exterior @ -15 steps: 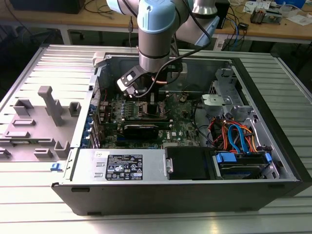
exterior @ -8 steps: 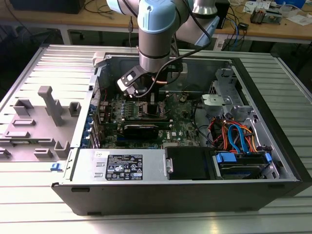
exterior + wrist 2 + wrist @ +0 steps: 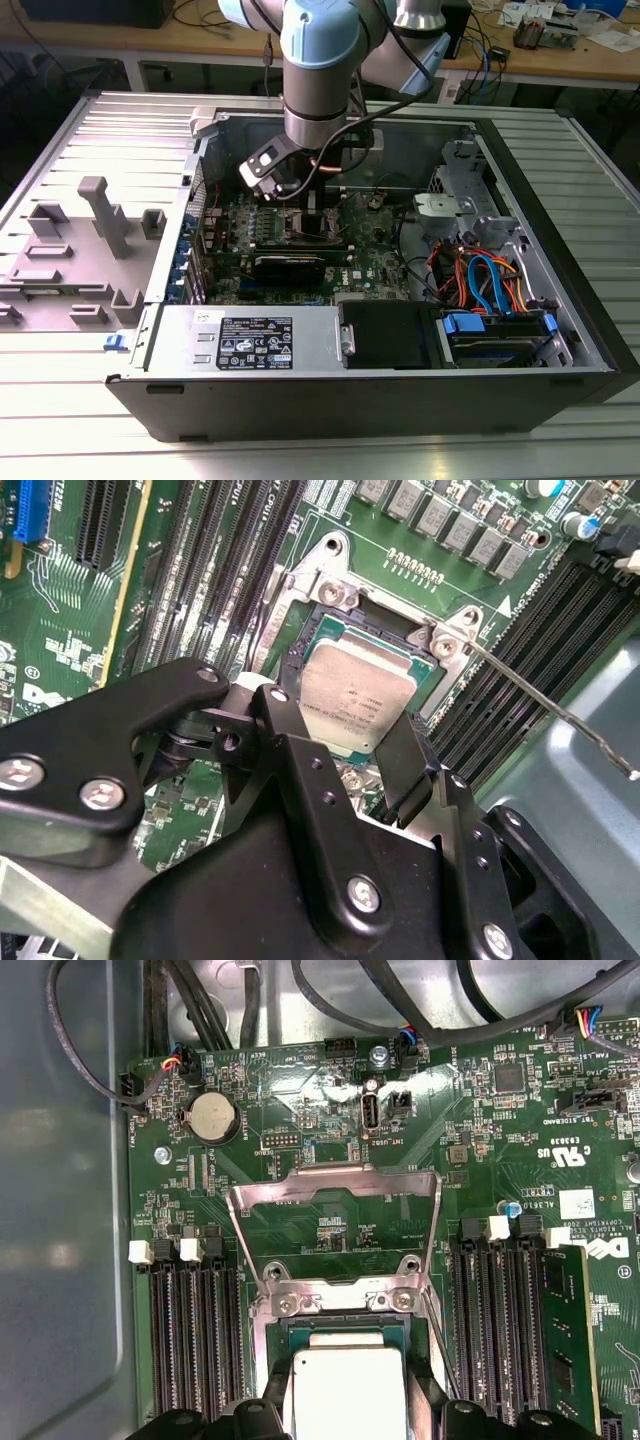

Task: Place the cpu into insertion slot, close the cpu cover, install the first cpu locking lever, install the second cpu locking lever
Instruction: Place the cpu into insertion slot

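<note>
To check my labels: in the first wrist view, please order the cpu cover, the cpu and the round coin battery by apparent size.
1. cpu cover, widest outline.
2. cpu, cut off at the picture edge and nearer the camera, so less sure.
3. coin battery, clearly smallest.

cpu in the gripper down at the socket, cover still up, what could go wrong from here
The gripper holds the cpu at the insertion slot; let go askew, it may seat crooked and harm the contacts. The cpu cover stands raised close by, so it might get knocked. The thin locking lever juts out and could snag.
</note>
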`<state>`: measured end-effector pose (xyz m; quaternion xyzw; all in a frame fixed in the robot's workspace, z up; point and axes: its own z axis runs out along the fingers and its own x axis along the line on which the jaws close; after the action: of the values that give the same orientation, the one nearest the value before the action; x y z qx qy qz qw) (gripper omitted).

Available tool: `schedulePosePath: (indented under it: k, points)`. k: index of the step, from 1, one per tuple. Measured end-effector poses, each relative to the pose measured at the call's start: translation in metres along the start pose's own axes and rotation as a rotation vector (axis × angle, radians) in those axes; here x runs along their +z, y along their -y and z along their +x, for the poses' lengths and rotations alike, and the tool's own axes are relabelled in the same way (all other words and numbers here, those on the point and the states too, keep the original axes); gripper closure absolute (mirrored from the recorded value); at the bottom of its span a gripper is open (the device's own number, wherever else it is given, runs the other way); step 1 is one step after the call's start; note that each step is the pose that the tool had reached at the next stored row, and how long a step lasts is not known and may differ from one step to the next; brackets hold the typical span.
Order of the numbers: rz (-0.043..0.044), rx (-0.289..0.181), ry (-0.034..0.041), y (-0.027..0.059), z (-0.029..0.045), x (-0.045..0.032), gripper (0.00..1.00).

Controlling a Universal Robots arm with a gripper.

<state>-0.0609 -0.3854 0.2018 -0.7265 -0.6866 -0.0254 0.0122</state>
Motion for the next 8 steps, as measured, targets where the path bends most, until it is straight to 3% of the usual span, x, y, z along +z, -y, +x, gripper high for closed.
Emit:
schedulePosePath:
  k: [8]
  points:
    - [0.0007, -0.014, -0.0002, -0.0005, 0.0001, 0.0001, 0.45]
